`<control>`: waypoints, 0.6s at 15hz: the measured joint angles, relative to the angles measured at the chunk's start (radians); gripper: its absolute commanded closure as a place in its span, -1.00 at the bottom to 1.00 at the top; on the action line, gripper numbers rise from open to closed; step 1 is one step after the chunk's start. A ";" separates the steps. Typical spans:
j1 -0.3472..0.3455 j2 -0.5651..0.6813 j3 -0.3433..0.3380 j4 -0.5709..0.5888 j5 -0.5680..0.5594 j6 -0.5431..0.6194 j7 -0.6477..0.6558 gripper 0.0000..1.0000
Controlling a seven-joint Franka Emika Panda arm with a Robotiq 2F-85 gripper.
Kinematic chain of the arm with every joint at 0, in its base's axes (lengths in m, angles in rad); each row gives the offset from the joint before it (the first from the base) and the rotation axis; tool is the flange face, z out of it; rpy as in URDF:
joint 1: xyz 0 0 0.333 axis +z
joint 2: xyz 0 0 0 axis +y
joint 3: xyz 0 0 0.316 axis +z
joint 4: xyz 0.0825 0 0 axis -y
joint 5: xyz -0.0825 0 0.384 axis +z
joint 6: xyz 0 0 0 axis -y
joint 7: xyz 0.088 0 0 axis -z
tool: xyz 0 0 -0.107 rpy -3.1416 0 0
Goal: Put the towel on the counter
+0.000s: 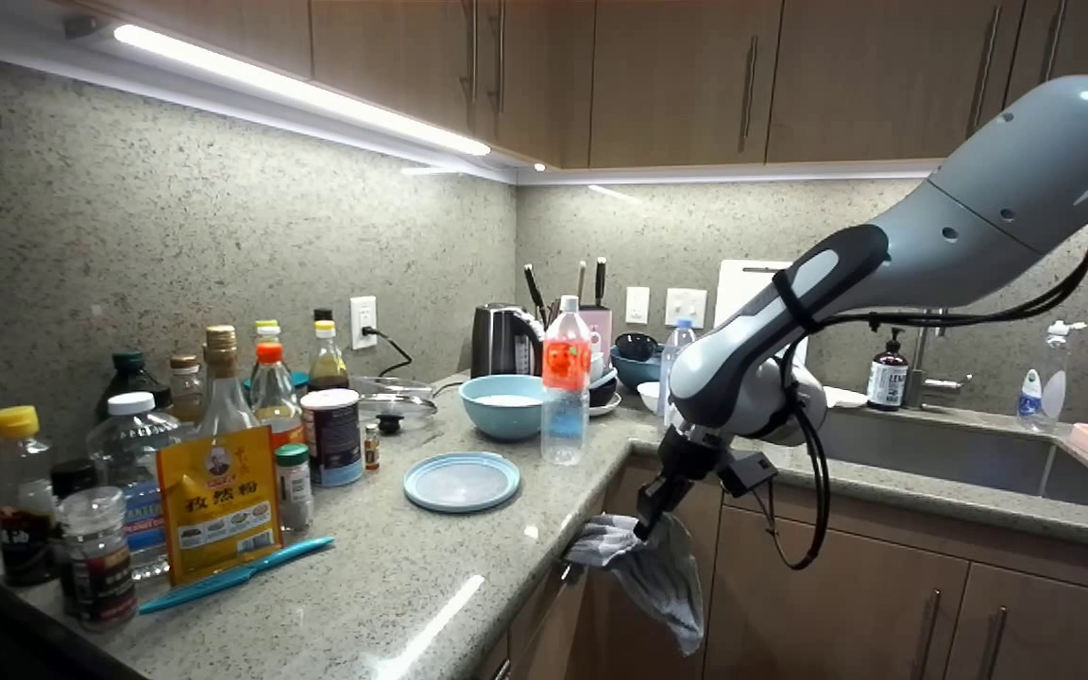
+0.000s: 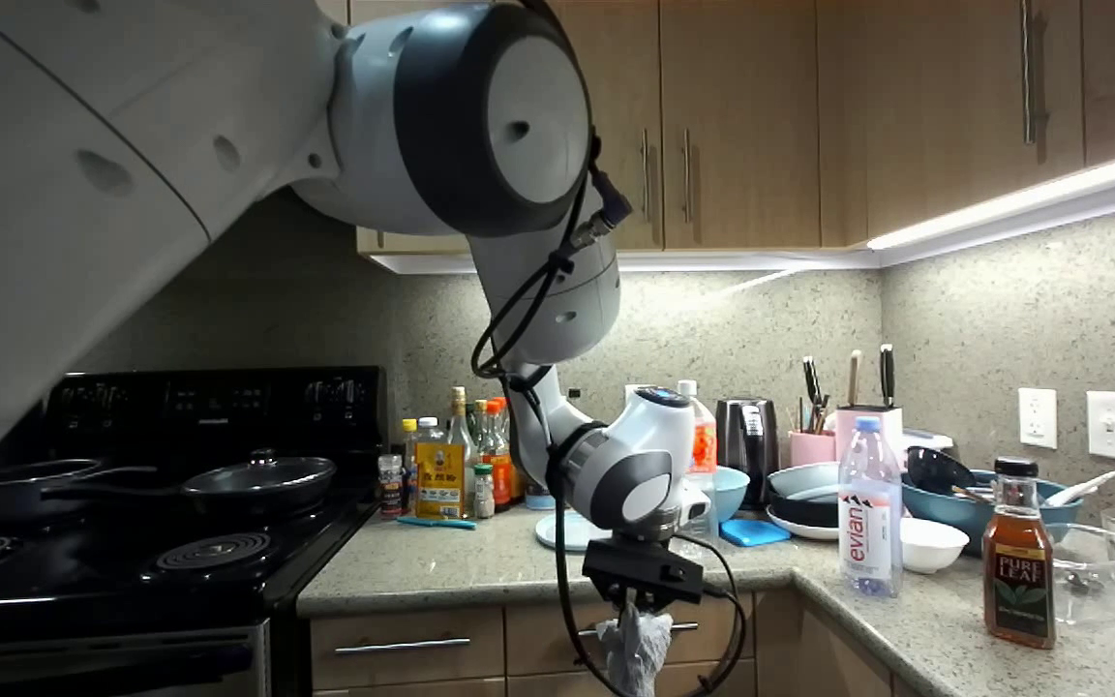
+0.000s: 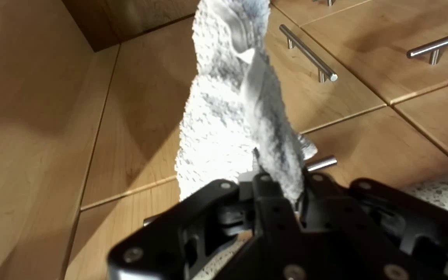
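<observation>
The grey-white towel (image 1: 662,581) hangs in folds below the counter's edge, in front of the wooden drawers and cabinet doors. It also shows in an exterior view (image 2: 637,651) and, very bright, in the wrist view (image 3: 218,128). My gripper (image 3: 282,181) is shut on a bunched fold of the towel; the rest hangs free from the fingers. In an exterior view the gripper (image 1: 646,522) points down and is beside the counter (image 1: 478,576), at about the height of its front edge. A drawer handle (image 3: 322,163) lies partly behind the towel; I cannot tell if they touch.
On the counter stand a light blue lid (image 1: 462,482), a tall bottle with a red label (image 1: 565,387), a blue bowl (image 1: 503,406), and several seasonings with a yellow packet (image 1: 220,501). An Evian bottle (image 2: 869,513) and a tea bottle (image 2: 1019,561) stand near the corner. A sink (image 1: 931,453) lies beyond.
</observation>
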 measured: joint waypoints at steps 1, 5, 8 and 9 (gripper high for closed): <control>0.008 -0.018 0.000 -0.006 0.000 0.011 -0.003 0.91; 0.064 -0.083 0.010 -0.025 -0.007 0.150 -0.048 0.91; 0.101 -0.106 0.053 -0.028 -0.021 0.280 -0.064 0.91; 0.106 -0.107 0.076 -0.028 -0.025 0.325 -0.076 0.91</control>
